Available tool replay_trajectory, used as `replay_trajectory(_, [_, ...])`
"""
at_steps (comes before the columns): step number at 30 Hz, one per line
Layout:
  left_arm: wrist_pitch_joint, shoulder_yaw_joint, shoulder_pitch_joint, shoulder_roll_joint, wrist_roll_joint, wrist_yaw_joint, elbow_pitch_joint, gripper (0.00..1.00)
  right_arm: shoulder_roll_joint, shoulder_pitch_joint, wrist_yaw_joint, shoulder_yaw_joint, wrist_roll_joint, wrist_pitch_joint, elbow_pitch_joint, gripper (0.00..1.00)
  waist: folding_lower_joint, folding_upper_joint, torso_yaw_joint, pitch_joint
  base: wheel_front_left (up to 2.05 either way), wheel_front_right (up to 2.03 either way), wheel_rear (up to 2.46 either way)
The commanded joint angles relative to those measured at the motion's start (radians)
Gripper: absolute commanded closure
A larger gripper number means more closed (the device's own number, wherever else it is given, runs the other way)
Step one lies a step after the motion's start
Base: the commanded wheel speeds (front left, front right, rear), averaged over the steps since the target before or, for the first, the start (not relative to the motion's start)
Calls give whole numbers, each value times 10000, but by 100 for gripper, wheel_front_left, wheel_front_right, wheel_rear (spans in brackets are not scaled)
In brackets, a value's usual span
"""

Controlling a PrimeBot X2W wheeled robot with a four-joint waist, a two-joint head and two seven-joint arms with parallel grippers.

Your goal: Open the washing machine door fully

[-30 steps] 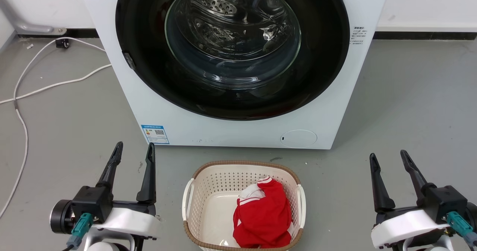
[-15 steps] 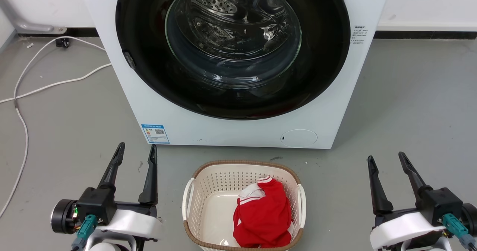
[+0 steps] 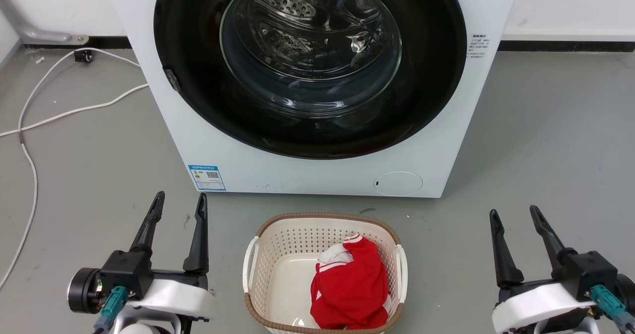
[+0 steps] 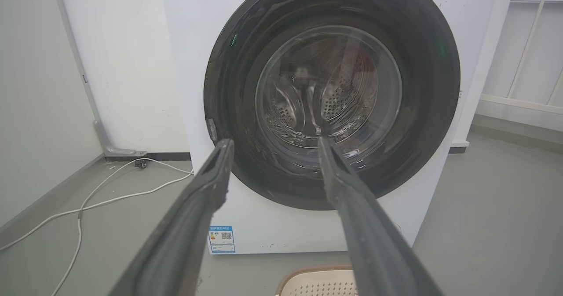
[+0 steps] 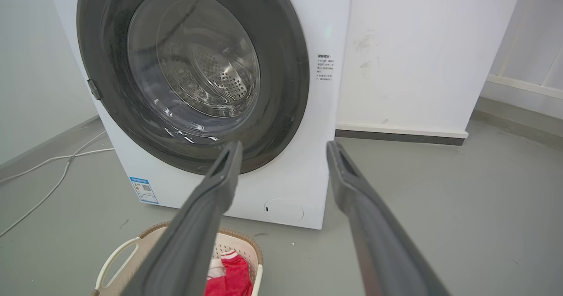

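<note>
The washing machine door (image 3: 310, 51) stands shut behind the laundry basket (image 3: 258, 254). The left gripper (image 3: 179, 196) and right gripper (image 3: 513, 212) hang either side of the basket, fingers spread and empty. Likely trouble: fingers skidding off the door's glossy rim, or an arm clipping the basket.

Cream laundry basket (image 3: 287, 242) with red-and-white garment (image 3: 349, 289), perhaps a jersey; white cable (image 3: 74, 111) on grey floor (image 3: 545, 150).

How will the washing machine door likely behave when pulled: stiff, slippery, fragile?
The washing machine door looks rigid, so it should swing as one piece. Its glossy black rim is probably slippery. The bulging glass centre may be fragile.
</note>
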State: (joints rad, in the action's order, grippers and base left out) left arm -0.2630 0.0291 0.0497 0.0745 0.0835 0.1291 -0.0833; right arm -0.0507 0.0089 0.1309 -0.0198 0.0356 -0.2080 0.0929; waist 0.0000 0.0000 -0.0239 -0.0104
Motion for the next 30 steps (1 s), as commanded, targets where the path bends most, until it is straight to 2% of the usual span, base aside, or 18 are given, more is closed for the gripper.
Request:
replay_trajectory(1, [-28,6,-11,-32,0,11,-20,0,9,-21,-3,9,128,-10,24,64,0,0,5,-6,0,0,0])
replay_trajectory(2, [-28,10,-4,-34,-2,12,-25,0,9,-31,-3,12,146,-11,31,98,0,0,5,-8,0,0,0])
replay_trajectory(3, [-28,9,2,-36,2,13,-30,0,9,-34,-3,11,188,-4,45,100,0,0,5,-11,0,0,0])
replay_trajectory(7, [-28,36,38,-37,4,15,-13,0,9,-60,-3,-7,701,9,124,100,0,0,10,-29,0,0,0])
replay_trajectory(11, [-28,50,36,-40,-3,8,13,0,11,-152,-3,136,3564,-75,423,100,0,0,15,-27,0,0,0])
replay_trajectory(14, [-28,74,16,-44,34,10,19,0,12,-298,-3,390,6259,-167,598,100,0,0,33,-32,0,0,0])
replay_trajectory(20, [-28,83,17,-58,84,12,30,0,8,-716,-2,664,12708,-368,480,100,0,0,72,-68,0,0,0])
replay_trajectory(21, [-28,83,17,-58,84,12,30,0,8,-716,-2,664,12708,-368,480,100,0,0,72,-68,0,0,0])
replay_trajectory(22, [-28,88,28,-61,93,12,42,0,6,-825,-2,605,13674,-397,442,100,0,0,85,-87,0,0,0])
replay_trajectory(25, [-28,107,68,-65,81,13,69,0,6,-1222,-2,353,15596,-292,396,100,0,0,132,-148,0,0,0])
replay_trajectory(30, [-28,101,205,-45,97,14,106,0,-366,-2306,-2,-162,17036,432,773,100,0,0,203,-321,0,0,0])
